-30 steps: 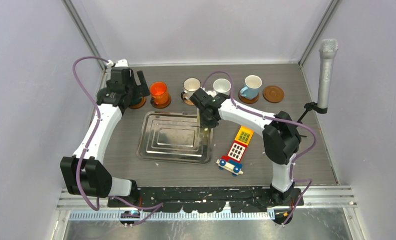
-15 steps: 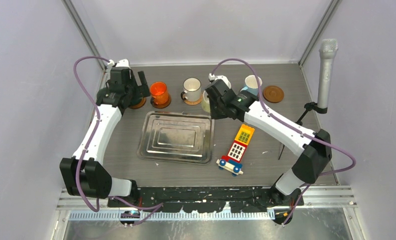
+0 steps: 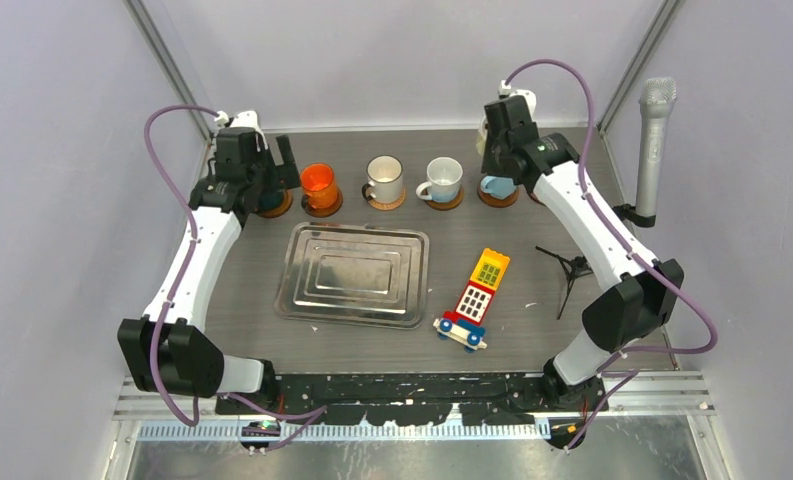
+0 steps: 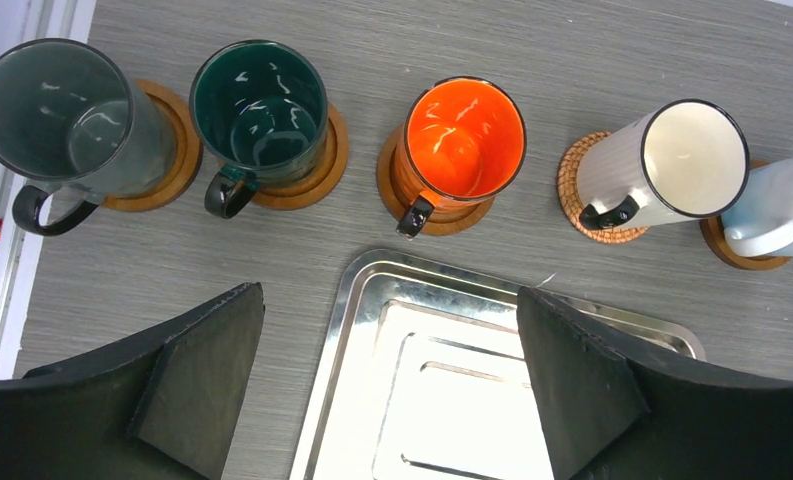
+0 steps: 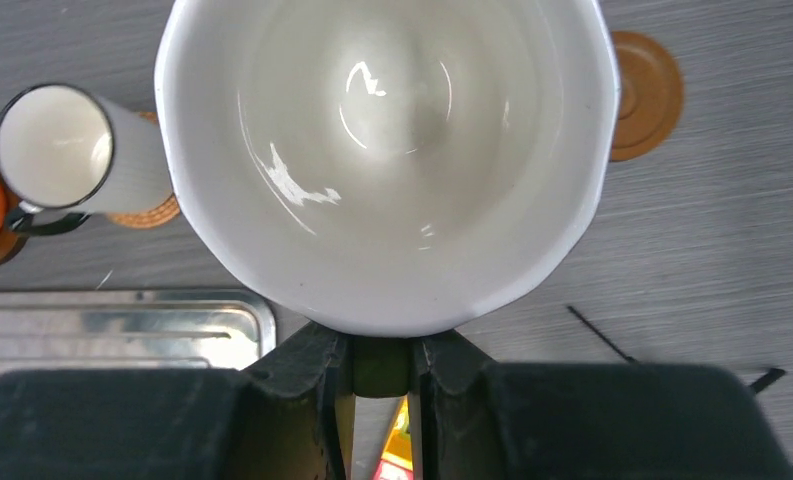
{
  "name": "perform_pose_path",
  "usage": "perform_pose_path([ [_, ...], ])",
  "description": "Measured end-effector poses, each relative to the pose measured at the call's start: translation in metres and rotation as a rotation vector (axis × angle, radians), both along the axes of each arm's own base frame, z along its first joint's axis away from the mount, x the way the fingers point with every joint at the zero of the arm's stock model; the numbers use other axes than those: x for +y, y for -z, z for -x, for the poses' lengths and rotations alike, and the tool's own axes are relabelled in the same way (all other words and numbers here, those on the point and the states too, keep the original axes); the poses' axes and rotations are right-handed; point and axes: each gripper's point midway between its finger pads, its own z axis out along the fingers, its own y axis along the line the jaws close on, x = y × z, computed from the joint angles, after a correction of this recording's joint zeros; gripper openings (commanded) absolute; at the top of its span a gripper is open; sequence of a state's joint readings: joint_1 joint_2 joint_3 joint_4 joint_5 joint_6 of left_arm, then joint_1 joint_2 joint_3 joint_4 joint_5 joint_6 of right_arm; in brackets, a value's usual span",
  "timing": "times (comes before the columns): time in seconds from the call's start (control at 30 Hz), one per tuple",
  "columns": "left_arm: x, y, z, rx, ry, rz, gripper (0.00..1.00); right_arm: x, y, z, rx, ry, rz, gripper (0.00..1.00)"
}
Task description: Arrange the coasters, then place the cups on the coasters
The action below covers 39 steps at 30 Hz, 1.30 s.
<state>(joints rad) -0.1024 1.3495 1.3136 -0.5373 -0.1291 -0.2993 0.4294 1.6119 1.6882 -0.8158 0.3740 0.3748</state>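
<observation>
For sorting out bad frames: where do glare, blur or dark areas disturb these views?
Right wrist: the pale cup fills the frame, bright highlights inside, the right gripper below it dark and soft. Left wrist: glare washes out the metal tray. Top external: even light, sharp.

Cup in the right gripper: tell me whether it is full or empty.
Empty. The right wrist view looks straight into the cup: bare glossy white bottom, nothing inside. The right gripper is shut on it.
</observation>
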Motion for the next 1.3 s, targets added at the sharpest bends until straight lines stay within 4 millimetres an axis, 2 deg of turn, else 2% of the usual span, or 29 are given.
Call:
perform_pose_path([
  [0.2,-0.005,-0.003,0.0,-0.002,0.023,0.019,1.0,-0.041,-0.001,-0.015,0.006,0.06,0.043,0.0],
  [0.37,-0.013,-0.005,0.0,-0.005,0.054,0.047,1.0,-0.077,0.012,-0.027,0.047,0.126,0.071,0.0],
  [0.57,-0.018,-0.006,0.001,-0.003,0.078,0.066,1.0,-0.109,0.027,-0.037,0.093,0.201,0.08,0.0],
  [1.07,-0.021,-0.011,0.0,-0.014,0.088,0.075,1.0,-0.144,0.062,-0.06,0.175,0.268,0.014,0.0],
  [1.3,-0.021,-0.023,-0.003,-0.04,0.09,0.077,1.0,-0.158,0.077,-0.063,0.207,0.292,0.005,0.0],
])
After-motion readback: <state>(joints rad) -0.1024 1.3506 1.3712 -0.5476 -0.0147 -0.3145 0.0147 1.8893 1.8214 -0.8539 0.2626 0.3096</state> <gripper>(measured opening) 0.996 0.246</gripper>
